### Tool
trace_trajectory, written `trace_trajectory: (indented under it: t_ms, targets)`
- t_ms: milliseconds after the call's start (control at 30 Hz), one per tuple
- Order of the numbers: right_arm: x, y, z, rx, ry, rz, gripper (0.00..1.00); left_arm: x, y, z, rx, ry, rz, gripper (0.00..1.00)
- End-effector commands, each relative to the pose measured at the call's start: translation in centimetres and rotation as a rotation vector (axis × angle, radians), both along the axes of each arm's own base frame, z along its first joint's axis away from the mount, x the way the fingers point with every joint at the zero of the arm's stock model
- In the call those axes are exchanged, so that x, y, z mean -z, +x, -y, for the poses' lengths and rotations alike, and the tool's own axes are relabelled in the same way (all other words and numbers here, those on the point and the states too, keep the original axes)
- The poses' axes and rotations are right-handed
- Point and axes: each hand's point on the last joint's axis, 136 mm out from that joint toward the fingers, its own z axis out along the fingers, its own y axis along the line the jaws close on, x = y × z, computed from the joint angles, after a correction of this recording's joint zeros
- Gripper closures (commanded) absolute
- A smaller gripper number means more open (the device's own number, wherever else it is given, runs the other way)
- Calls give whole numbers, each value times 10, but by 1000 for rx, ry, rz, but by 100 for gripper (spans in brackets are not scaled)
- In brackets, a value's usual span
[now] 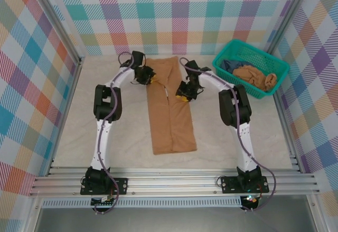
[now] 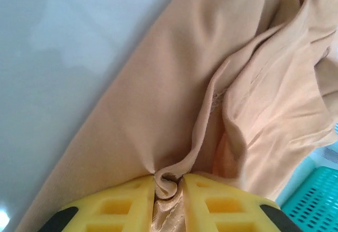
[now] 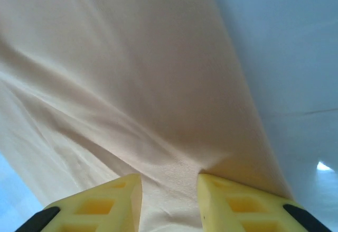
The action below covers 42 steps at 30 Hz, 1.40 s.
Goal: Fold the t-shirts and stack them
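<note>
A pair of tan-brown trousers lies flat on the table, the two legs side by side. My left gripper [image 1: 147, 76] sits at its upper left edge and is shut on a bunched fold of the trousers [image 2: 158, 100], pinched between the yellow fingers [image 2: 119, 205]. My right gripper [image 1: 185, 93] is at the trousers' right edge, about a third of the way down. Its jaws [image 3: 169, 200] stand open, with flat trouser fabric [image 3: 132, 73] lying between and beneath them. A crumpled tan shirt [image 1: 253, 77] lies in the basket.
The teal mesh basket [image 1: 224, 57] stands at the back right, holding the crumpled shirt and a dark blue cloth [image 1: 229, 65]. Its corner [image 2: 317, 200] appears in the left wrist view. Checked walls and metal rails enclose the white table [image 1: 95, 126].
</note>
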Motion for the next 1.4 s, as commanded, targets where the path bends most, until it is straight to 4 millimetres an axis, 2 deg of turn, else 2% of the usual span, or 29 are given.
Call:
trace_trajectory:
  t_ms: [0, 133, 200, 300, 400, 500, 600, 667, 767, 867, 967, 1100, 1167, 1233, 1300, 1367]
  targets:
    - [15, 0, 32, 141, -77, -79, 66, 34, 5, 16, 11, -6, -61, 77]
    - [15, 10, 40, 178, -85, -95, 66, 29, 14, 21, -15, -22, -47, 77]
    - [12, 11, 40, 174, -82, -97, 66, 21, 15, 22, -12, -27, -33, 77]
    - [-2, 12, 30, 150, -41, -59, 65, -15, 22, 26, 3, -54, 37, 71]
    - [-21, 11, 17, 136, 18, -17, 62, -62, 24, 32, 19, -84, 109, 64]
    - [-35, 8, 0, 114, 69, -4, 61, -102, 12, 35, 43, -77, 141, 63]
    - [-41, 7, -13, 86, 82, 5, 60, -119, -13, 34, 61, -38, 129, 65]
    - [-40, 8, -18, 77, 86, 5, 61, -114, -38, 34, 76, -13, 92, 68]
    - [-28, 6, -21, 78, 92, -29, 64, -100, -79, 33, 104, 1, 38, 72]
    - [-26, 3, -24, 69, 115, -35, 65, -82, -128, 23, 117, 22, -22, 73]
    - [-49, 2, -28, 36, 155, 50, 64, -76, -182, 6, 185, 106, -86, 74]
    - [-87, -11, -18, 20, 162, 144, 58, -57, -265, -17, 316, 198, -214, 74]
    - [-100, -24, -11, 17, 165, 160, 58, -49, -311, -28, 389, 236, -292, 73]
    - [-103, -43, -5, 22, 160, 139, 58, -40, -348, -36, 448, 259, -365, 73]
    - [-98, -69, 2, 24, 154, 96, 59, -36, -374, -35, 499, 249, -374, 70]
    - [-84, -108, 10, 23, 117, 25, 59, -29, -396, -33, 523, 231, -390, 68]
